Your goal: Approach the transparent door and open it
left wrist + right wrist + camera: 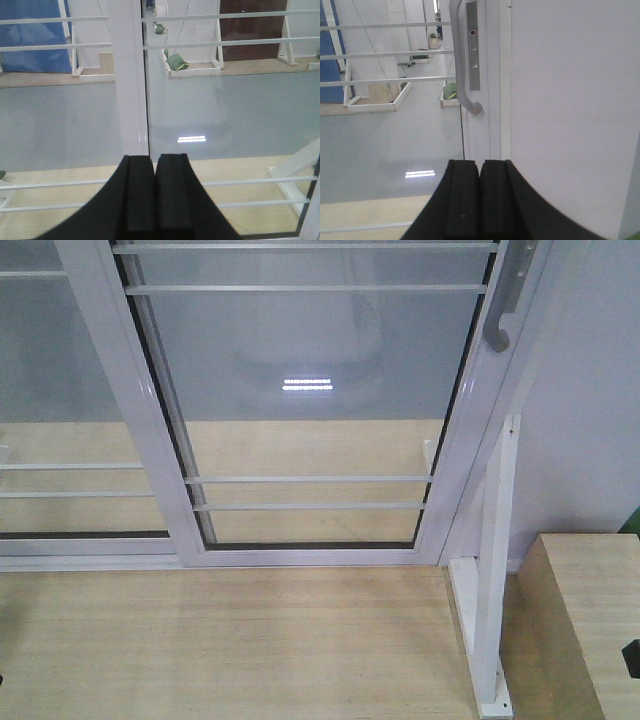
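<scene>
Transparent door [320, 390] at centre, with the handle [503, 300] on its right stile and the lock plate [473, 45] just right of the handle. A second glass panel [60, 370] adjoins on the left. The brace post [495, 570] stands on the floor [220, 640] right of the door, and a box [585, 630] lies right of the post.

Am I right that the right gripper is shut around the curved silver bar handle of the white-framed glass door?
Not quite: the right gripper is shut on nothing; the curved silver bar handle of the white-framed glass door stands untouched beyond it, per the right wrist view.
</scene>
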You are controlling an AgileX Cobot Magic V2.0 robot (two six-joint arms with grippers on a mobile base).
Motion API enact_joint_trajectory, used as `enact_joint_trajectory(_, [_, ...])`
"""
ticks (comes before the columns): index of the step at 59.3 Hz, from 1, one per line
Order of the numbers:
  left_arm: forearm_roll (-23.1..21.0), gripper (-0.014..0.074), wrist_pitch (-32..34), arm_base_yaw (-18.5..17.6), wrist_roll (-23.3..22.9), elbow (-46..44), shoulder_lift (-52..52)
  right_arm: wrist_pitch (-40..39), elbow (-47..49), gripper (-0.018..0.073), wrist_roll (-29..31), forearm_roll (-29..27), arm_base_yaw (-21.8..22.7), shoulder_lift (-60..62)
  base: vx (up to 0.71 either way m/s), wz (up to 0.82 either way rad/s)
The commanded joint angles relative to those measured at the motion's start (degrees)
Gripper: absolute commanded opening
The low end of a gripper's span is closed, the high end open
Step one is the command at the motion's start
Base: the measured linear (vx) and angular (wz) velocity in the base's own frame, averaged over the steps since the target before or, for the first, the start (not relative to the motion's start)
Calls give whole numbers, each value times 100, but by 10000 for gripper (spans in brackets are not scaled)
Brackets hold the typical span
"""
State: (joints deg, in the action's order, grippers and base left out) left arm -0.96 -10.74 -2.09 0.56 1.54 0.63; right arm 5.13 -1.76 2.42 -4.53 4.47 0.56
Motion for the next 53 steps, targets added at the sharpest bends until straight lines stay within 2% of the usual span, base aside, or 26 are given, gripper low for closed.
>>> enact_joint_trajectory(1, [-9,-6,462,-28,-56,180,72,-452,-75,-8,10,13,-7,83,22,4])
enact_joint_trajectory(53, [-9,-6,462,-28,-56,180,72,-452,-75,-8,10,13,-7,83,14,2])
